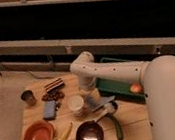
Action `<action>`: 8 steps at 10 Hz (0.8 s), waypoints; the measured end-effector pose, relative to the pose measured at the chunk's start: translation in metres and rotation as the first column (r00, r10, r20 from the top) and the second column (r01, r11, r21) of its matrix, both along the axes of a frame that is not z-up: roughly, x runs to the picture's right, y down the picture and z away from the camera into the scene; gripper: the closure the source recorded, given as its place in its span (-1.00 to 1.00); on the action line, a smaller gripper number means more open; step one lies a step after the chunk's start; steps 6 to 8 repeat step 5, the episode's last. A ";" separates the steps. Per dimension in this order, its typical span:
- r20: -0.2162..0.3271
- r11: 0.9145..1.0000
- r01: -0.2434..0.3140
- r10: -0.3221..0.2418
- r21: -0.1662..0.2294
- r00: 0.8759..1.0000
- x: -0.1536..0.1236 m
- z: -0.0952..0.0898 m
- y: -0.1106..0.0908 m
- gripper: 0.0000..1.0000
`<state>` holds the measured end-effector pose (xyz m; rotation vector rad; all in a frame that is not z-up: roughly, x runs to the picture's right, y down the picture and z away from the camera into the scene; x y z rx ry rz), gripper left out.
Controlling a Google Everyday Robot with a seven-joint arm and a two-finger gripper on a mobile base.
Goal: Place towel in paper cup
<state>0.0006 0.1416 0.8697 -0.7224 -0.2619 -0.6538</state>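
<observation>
The white paper cup [76, 104] stands upright near the middle of the wooden table [135, 119]. My gripper [92, 98] hangs down from the white arm [106, 71], just right of the cup and close to the tabletop. A pale grey crumpled thing, apparently the towel [100, 103], lies right at the gripper. I cannot tell whether the gripper holds it. The inside of the cup is partly visible.
A metal cup [28, 97], a brown bar [54, 84], a blue packet [49, 109], an orange bowl [38, 136], a banana [63, 135], a dark bowl [89, 134] and a green item [117, 128] are on the table. A green tray [115, 84] holding an orange ball [135, 88] sits at the right.
</observation>
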 end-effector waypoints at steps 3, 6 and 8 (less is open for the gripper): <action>-0.009 1.000 -0.003 0.003 -0.019 1.000 -0.001 0.006 0.008 -0.47; -0.016 1.000 -0.005 0.004 -0.027 1.000 0.000 0.008 0.010 -0.07; -0.016 1.000 -0.005 0.004 -0.027 1.000 0.000 0.008 0.010 -0.07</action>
